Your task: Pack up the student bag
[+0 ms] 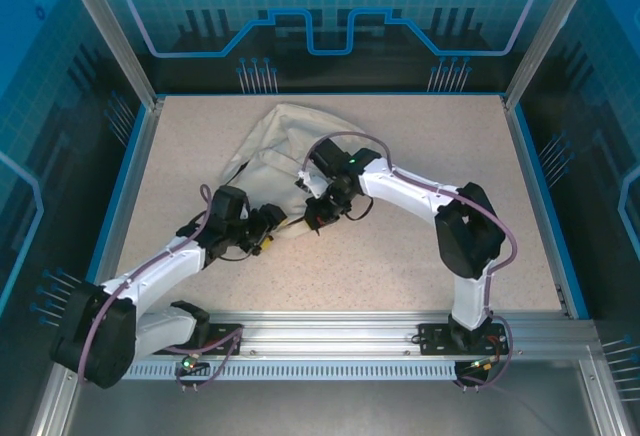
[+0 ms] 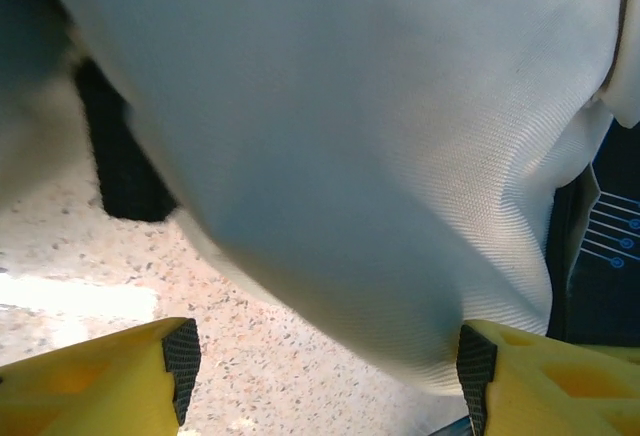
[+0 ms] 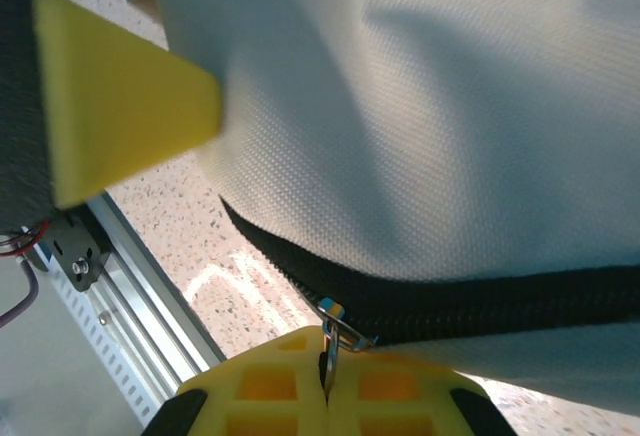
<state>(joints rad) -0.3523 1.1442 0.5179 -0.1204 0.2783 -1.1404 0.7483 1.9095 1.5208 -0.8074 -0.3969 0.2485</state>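
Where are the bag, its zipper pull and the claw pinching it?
student bag (image 1: pixel 275 144), top view, its cream fabric.
zipper pull (image 3: pixel 338 324), right wrist view, its metal tab.
right claw (image 3: pixel 326 381), right wrist view, between its shut yellow fingertips.

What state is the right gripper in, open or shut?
Shut: the right gripper has its fingers together, pinching the metal zipper pull at the student bag's black zipper.

A speckled beige table (image 1: pixel 400 256) with a blue rim lies beneath my jaws. The cream student bag (image 1: pixel 275 146) rests crumpled on it, its near edge at my jaws and the rest spreading away beyond them. Bare tabletop runs behind my jaws and off to either side.
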